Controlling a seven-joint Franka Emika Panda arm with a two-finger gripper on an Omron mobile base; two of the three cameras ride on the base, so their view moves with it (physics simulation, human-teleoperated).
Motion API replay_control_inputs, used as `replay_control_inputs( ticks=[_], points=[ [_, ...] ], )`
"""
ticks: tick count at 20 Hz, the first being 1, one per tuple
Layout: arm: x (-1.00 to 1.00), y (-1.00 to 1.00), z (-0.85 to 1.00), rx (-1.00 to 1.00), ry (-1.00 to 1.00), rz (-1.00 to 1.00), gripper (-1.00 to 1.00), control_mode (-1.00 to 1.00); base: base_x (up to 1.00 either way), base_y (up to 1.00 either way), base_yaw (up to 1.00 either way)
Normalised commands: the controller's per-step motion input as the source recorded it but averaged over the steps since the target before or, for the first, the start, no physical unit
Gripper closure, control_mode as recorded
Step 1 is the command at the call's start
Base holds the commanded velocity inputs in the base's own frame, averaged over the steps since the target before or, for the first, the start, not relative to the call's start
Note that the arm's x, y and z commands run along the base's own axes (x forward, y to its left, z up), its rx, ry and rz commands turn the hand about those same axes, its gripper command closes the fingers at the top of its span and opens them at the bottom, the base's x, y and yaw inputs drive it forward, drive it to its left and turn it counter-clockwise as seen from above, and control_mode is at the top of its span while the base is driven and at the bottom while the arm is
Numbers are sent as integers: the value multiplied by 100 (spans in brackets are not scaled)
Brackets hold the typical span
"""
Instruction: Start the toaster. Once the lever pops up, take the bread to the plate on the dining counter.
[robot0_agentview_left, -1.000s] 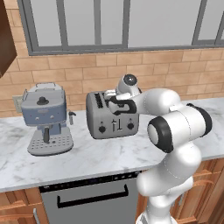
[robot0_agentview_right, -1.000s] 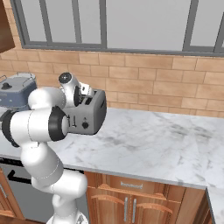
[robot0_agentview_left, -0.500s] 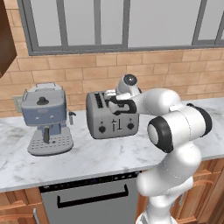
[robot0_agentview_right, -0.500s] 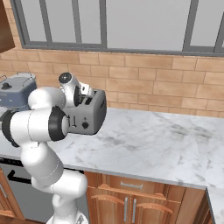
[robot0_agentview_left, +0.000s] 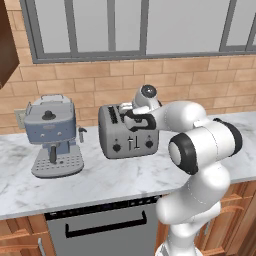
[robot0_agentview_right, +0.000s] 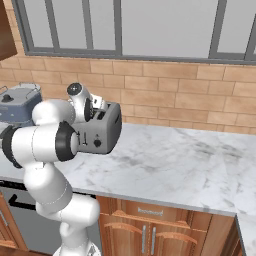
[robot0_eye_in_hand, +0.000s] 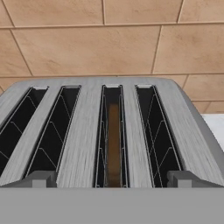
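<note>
The grey toaster stands on the marble worktop below the brick wall, its knobs and two small levers facing the room. My gripper hovers just above its top, open, holding nothing. In the hand view the fingertips straddle the slots of the toaster. The brown bread sits low in the third slot from the left, between the open jaws. From the right, the gripper hangs over the toaster. The plate and dining counter are out of view.
A blue-grey espresso machine stands left of the toaster, also seen at the left edge as the espresso machine. The worktop stretches bare to the right. A dishwasher front and wooden cabinets lie below the counter edge.
</note>
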Motion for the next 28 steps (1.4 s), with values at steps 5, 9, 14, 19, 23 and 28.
replay_control_inputs(
  ticks=[5,9,14,19,23,28],
  points=[
    [0,0,0,0,0,0,-100,-100,0,0,0],
    [0,0,0,0,0,0,-100,-100,0,0,0],
    [0,0,0,0,0,0,-100,-100,0,0,0],
    [0,0,0,0,0,0,-100,-100,0,0,0],
    [0,0,0,0,0,0,-100,-100,0,0,0],
    [0,0,0,0,0,0,-100,-100,0,0,0]
  ],
)
